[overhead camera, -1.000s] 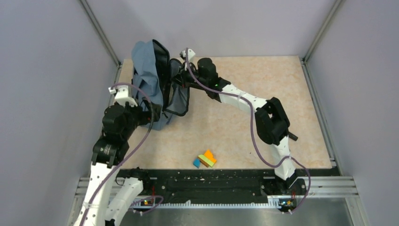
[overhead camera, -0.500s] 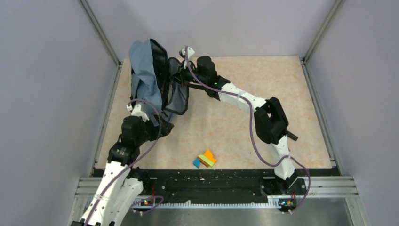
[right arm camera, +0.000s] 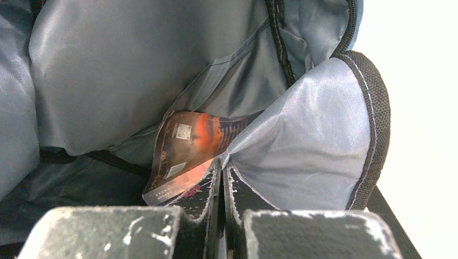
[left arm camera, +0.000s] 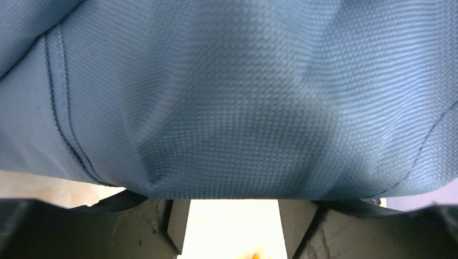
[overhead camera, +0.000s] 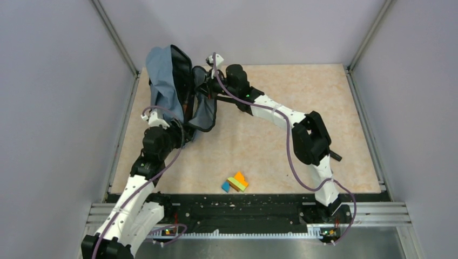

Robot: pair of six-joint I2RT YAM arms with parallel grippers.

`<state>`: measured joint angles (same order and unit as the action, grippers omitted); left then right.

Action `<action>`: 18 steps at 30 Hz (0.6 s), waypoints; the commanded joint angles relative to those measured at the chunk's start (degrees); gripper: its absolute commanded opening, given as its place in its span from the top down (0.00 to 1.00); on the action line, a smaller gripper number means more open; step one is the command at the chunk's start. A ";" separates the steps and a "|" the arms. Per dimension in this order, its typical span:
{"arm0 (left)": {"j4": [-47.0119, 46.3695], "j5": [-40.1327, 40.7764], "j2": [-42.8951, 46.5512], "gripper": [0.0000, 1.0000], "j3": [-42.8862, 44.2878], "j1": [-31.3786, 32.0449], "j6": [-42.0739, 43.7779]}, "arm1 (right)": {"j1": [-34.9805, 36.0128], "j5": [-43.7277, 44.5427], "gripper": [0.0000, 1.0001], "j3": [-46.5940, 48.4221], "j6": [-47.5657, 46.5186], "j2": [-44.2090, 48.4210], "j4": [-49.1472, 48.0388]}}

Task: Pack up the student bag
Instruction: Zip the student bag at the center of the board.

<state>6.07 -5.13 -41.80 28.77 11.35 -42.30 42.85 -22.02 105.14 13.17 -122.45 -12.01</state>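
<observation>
**Bag held open at the far left, loose pieces waiting near**

The surface (overhead camera: 302, 108) has plenty of open room across its middle and right. I see the bag (overhead camera: 162, 81) standing at the far left corner, close to the left wall (overhead camera: 65, 108), mouth facing right.

My right claw (right arm camera: 220, 175) is pressed together, pinching the bag's lining at the mouth and propping it open. My left claw (left arm camera: 232, 229) is spread with nothing between its fingers, and it sits under the bag's near side with blue cloth right above it.

A book (right arm camera: 189, 143) lies inside the bag, just beyond the right fingertips. The small coloured pieces (overhead camera: 235, 182) sit at the near edge, well apart from the bag.

I judge the step in hand to be steadying the bag for the next load. I'd hold the right pinch firm, take only outer cloth with the left claw, and avoid dragging the bag into the wall. The straps under the mouth could snag. The clear middle is my safest path to the pieces.
</observation>
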 commanded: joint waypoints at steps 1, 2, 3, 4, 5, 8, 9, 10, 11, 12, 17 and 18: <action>-5.54 2.24 -0.30 0.46 1.64 0.16 -1.20 | 0.57 -3.09 1.00 3.61 1.24 1.52 -7.95; -5.53 2.29 -0.46 0.53 1.75 0.16 -1.20 | 0.58 -3.18 1.00 3.40 1.40 1.52 -8.02; -5.54 2.35 -0.61 0.58 1.73 0.16 -1.33 | 0.52 -3.20 1.00 3.05 1.41 1.58 -8.01; -5.53 2.33 -0.72 0.63 1.72 0.16 -1.38 | 0.60 -3.20 1.00 2.60 1.39 1.71 -8.07; -5.54 2.29 -0.70 0.68 1.72 0.16 -1.42 | 0.56 -3.13 1.00 2.01 1.47 2.01 -8.07; -5.54 3.16 -0.53 0.79 1.66 0.16 -1.50 | 0.55 -2.96 1.00 -0.57 1.73 3.28 -8.72; -5.54 3.55 -0.36 0.85 1.67 0.16 -1.48 | 0.56 -2.82 1.00 -1.51 1.83 3.76 -9.01; -5.54 3.90 -0.20 0.91 1.63 0.16 -1.47 | 0.52 -2.71 1.00 -2.31 2.03 4.18 -9.07; -5.42 4.14 -0.01 0.96 1.62 0.16 -1.40 | 0.44 -2.60 1.00 -3.08 2.34 4.64 -9.06; -5.14 4.46 0.23 1.00 1.71 0.16 -1.31 | 0.28 -2.59 1.00 -3.81 2.95 5.08 -9.06; -4.85 4.58 2.48 1.00 1.56 0.16 -0.90 | -3.03 -5.13 0.91 -10.33 11.08 8.41 -13.29; -5.00 4.60 3.00 1.00 1.61 0.16 -0.82 | -3.83 -5.63 0.85 -12.43 12.41 9.41 -14.82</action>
<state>4.47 -3.05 -41.32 28.84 11.73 -43.59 41.63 -23.79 96.88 18.72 -119.94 -19.00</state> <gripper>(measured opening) 0.037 0.078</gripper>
